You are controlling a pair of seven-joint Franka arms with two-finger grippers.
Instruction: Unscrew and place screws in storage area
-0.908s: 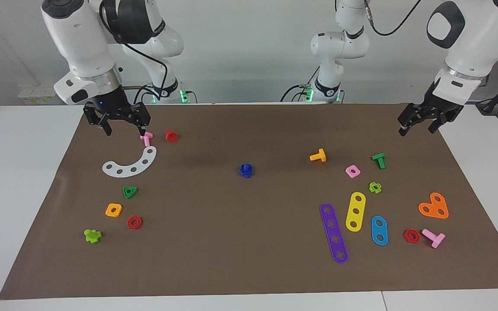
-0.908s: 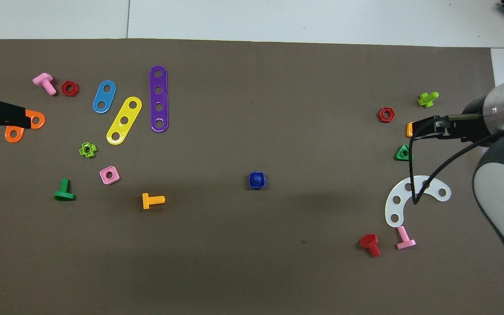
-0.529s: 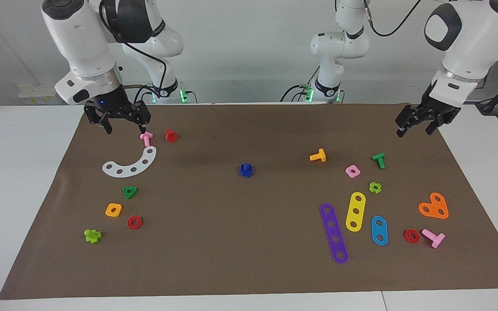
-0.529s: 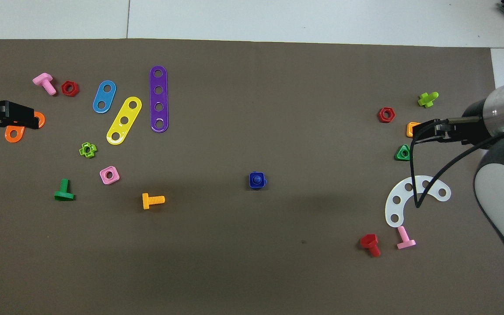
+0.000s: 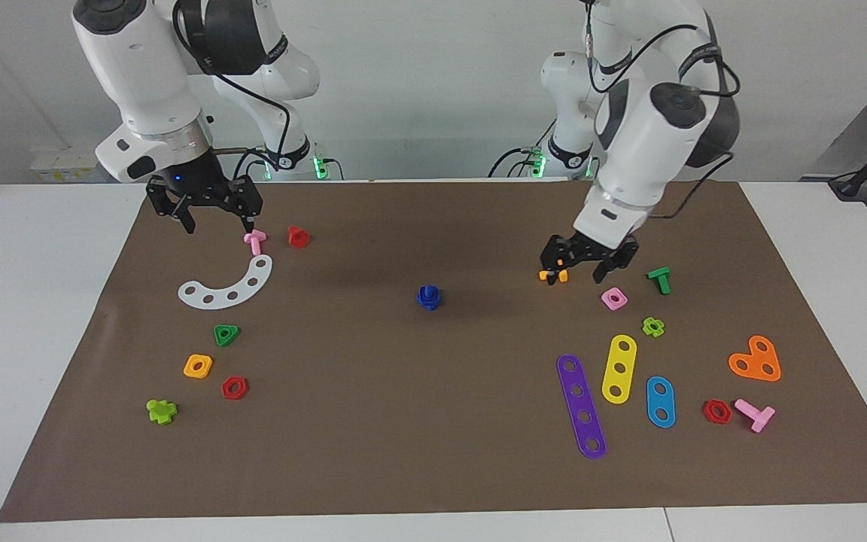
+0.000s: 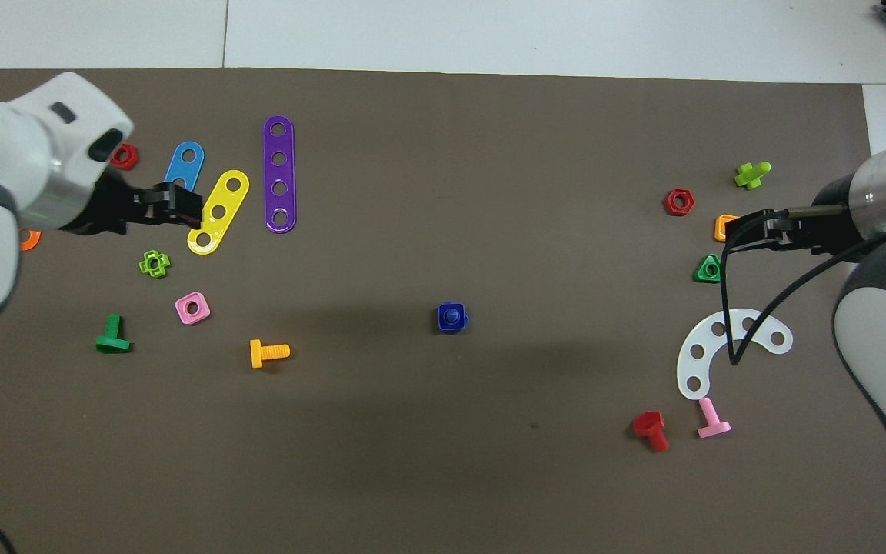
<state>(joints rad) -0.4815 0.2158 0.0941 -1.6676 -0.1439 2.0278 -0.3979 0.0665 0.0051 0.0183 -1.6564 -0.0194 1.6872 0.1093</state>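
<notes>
Moved since before: left tool [image 5: 588, 265] has swung in from the table's left-arm edge and now hangs high over the parts cluster; its fingers stand spread, pinching nothing.
Right tool: right tool [image 5: 204, 207] hangs where it was, over the mat near the pink bolt [image 5: 255, 241] and the white curved strip [image 5: 227, 287]; fingers spread, nothing between them.
Task's thing: blue screw [image 5: 428, 296] sits mid-table, still seated in its blue nut, well apart from both tools, unchanged.
Facing view only: it shows the left tool high up, in front of the orange bolt, near the pink square nut [image 5: 614, 299] and the green bolt [image 5: 659, 279]; the orange heart plate [image 5: 755, 360] shows whole.
Overhead view only: the left tool [image 6: 170, 206] seems to cover the blue short strip [image 6: 184, 161] and touch the yellow strip [image 6: 218, 211], while the orange bolt [image 6: 268, 353] lies clear of it; the left arm hides most of the orange heart plate.
Right tool from above: the right tool [image 6: 751, 228] covers part of the orange square nut [image 6: 723, 226], just beside the green triangular nut [image 6: 708, 269].
Other things: purple long strip [image 5: 582, 405], red hex nut [image 5: 716, 411], second pink bolt [image 5: 755, 414], light green cross nut [image 5: 653, 326] at the left arm's end; red bolt [image 5: 298, 236], second red hex nut [image 5: 235, 388], light green cross bolt [image 5: 161, 410] at the right arm's end.
In the way: nothing lies between either tool and the blue screw.
Writing: none that I can read.
</notes>
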